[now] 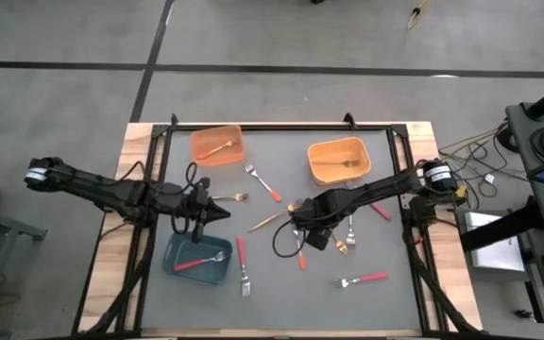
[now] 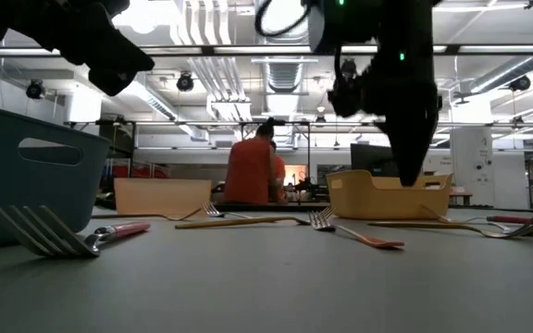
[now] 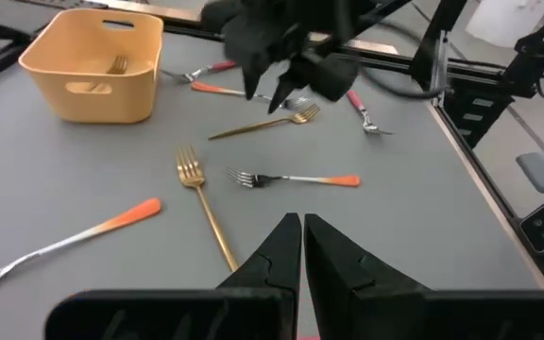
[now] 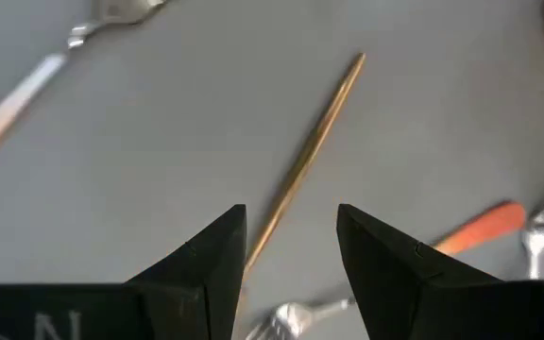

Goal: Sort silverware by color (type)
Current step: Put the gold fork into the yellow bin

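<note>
- High view: grey table (image 1: 281, 283) with three bins: orange bin (image 1: 217, 144) at the far left, yellow bin (image 1: 338, 160) at the far right, teal bin (image 1: 197, 260) near the left front.
- Each bin holds one fork: an orange-handled one in the orange bin, a gold one in the yellow bin, a red-handled one in the teal bin.
- Loose forks lie scattered mid-table and to the right; a red fork (image 1: 361, 280) sits alone at the right front, another red-handled one (image 1: 242, 264) just beside the teal bin.
- Right gripper (image 1: 296, 210) is down over the table centre, above the long gold fork (image 1: 266, 222).
- Right wrist view: fingers (image 4: 201, 255) stand apart, the gold fork's (image 4: 305, 156) handle running into the gap between them; contact cannot be told.
- Left gripper (image 1: 223, 212) hovers left of centre, just above the teal bin's far edge, holding nothing.
- Left wrist view: its fingers (image 3: 281, 250) are pressed together, a gold fork (image 3: 204, 208) and an orange-handled fork (image 3: 296, 178) lying on the table just ahead of them.
- Low view: a person in an orange top (image 2: 251, 169) stands in the room beyond the table.
</note>
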`<state>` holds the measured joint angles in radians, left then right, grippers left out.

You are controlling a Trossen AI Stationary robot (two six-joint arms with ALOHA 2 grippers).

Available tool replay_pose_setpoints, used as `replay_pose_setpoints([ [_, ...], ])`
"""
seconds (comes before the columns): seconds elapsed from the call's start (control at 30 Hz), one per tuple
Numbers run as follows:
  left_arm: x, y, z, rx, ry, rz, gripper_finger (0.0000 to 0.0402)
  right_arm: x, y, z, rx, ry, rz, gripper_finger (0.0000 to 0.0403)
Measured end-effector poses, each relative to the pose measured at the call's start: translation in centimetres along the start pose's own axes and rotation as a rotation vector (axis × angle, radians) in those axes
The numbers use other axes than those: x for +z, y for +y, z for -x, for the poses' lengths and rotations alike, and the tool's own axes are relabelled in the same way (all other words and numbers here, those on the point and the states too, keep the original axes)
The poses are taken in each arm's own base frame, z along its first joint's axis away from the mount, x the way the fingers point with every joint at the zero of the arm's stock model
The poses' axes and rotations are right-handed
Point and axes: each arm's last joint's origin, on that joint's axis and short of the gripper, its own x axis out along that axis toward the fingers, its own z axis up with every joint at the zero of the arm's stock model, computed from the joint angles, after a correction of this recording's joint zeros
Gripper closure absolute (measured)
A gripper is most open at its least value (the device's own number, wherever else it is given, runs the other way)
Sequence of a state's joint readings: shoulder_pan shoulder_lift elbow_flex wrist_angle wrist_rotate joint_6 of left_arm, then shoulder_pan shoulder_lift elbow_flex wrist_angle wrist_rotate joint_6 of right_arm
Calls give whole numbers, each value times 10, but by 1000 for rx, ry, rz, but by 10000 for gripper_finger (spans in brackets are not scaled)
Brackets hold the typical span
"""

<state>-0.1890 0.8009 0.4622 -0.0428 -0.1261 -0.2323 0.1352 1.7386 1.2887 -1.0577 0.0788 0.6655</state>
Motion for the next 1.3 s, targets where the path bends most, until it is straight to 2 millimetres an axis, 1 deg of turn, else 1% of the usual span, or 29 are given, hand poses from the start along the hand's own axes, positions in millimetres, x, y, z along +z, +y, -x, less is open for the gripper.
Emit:
replay_pose_setpoints([
  [0.13, 1, 1, 0, 29, -15, -9, 402, 1, -11, -21, 13, -3, -48, 244],
  [0.23, 1, 2, 0, 66, -23, -9, 402, 0, -16, -33, 17, -3, -70, 252],
  [0.47, 1, 2, 0, 75, -24, -9, 402, -2, -17, -48, 71, -34, -91, 282],
  [0.63, 2, 3, 0, 94, -38, -16, 402, -2, -17, -50, 87, -47, -92, 319],
  [0.83, 4, 2, 0, 94, -58, -12, 402, 6, -13, -44, 107, -91, -88, 384],
  [0.97, 5, 2, 0, 92, -66, -10, 402, 12, -10, -35, 117, -120, -58, 387],
  [1.1, 6, 2, 0, 90, -78, -8, 402, 20, -6, -19, 131, -148, -9, 388],
  [1.23, 9, 1, 0, 84, -103, 1, 402, 26, 0, 0, 129, -185, 93, 389],
  [1.3, 11, 1, 0, 77, -131, 9, 402, 28, 6, 11, 104, -225, 181, 389],
])
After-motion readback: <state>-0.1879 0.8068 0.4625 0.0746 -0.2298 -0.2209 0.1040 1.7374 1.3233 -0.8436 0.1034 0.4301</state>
